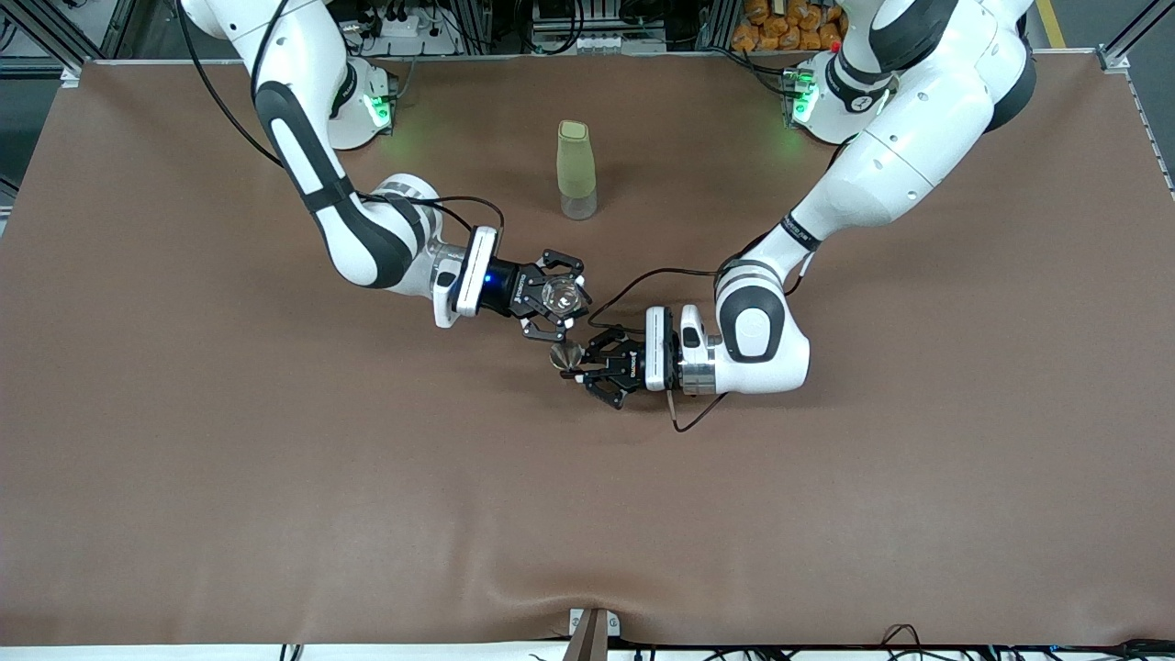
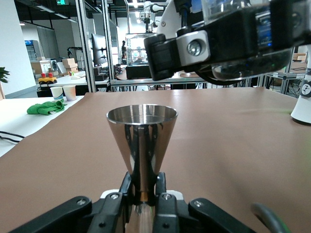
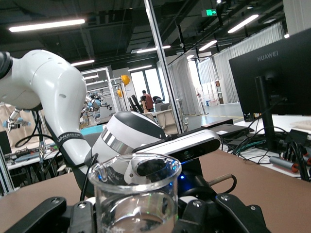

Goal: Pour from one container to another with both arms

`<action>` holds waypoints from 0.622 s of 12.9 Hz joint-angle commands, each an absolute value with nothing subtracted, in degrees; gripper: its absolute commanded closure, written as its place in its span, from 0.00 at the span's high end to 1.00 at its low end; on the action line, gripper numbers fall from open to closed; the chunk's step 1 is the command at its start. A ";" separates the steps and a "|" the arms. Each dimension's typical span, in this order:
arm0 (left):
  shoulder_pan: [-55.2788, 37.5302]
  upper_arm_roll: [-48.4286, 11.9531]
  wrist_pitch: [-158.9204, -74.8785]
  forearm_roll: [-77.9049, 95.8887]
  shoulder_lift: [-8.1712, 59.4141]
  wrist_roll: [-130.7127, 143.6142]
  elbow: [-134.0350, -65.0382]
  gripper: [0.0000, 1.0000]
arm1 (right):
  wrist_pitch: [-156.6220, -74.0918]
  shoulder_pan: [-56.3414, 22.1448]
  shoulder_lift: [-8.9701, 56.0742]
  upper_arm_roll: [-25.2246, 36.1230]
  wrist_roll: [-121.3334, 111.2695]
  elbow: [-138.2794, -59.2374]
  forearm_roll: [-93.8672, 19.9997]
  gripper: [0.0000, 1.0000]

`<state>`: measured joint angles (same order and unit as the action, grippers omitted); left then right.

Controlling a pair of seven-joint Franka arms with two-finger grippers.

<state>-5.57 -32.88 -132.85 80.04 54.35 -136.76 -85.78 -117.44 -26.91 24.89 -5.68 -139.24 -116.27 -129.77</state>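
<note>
Tumbler [image 1: 562,294] sits clamped in the right gripper [image 1: 553,298] over mid-table, just above the jigger's mouth. Smaller, the jigger [image 1: 564,356] stands upright, pinched at its waist by the left gripper [image 1: 587,367]. Nearer the bases stands the green bottle [image 1: 576,170] on the brown table [image 1: 275,477].

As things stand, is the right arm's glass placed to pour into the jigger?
Probably yes: the right gripper holds the glass just above the jigger in the left gripper, with nothing between them.
</note>
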 commanded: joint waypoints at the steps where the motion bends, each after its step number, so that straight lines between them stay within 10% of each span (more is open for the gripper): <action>1: -5.27 -33.31 -133.42 82.00 53.96 -138.60 -86.92 0.00 | -118.74 -27.07 23.73 -5.80 -135.71 -116.28 -131.22 0.00; 8: -5.27 -33.31 -133.42 82.09 53.96 -138.60 -87.01 0.00 | -119.18 -27.25 23.73 -6.24 -125.53 -116.37 -131.22 0.00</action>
<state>-5.57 -32.88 -132.85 80.05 54.35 -136.76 -86.36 -118.39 -26.91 24.77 -5.82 -129.00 -116.14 -129.81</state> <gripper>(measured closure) 0.789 0.855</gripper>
